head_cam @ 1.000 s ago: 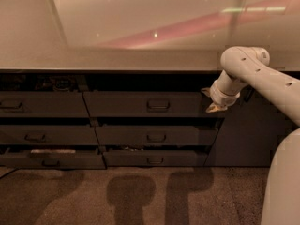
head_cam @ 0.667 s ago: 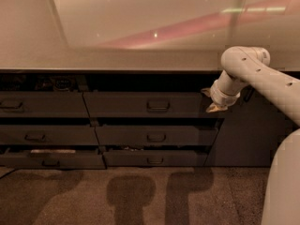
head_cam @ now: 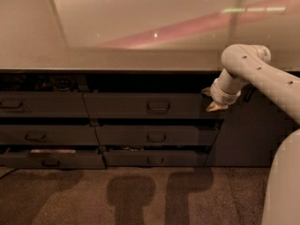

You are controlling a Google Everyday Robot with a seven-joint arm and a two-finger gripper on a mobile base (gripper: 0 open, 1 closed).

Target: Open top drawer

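Observation:
The top drawer [head_cam: 122, 106] is a wide dark grey front under the counter, with a centred loop handle [head_cam: 158, 106]. A dark gap shows above its front; its inside is hidden in shadow. My gripper [head_cam: 209, 101] is at the drawer's right end, to the right of the handle and apart from it. Its two pale fingertips [head_cam: 212, 108] stand apart, one above the other, with the top edge of the drawer front between them. The white arm [head_cam: 262, 74] reaches in from the right.
Two slimmer drawers [head_cam: 154, 137] lie below, the lowest [head_cam: 154, 158] slightly out. A second column of drawers [head_cam: 42, 104] stands to the left, its top one showing items inside. A pale counter [head_cam: 117, 57] runs above. Carpet floor [head_cam: 140, 196] lies in front. The robot's body [head_cam: 283, 186] is at lower right.

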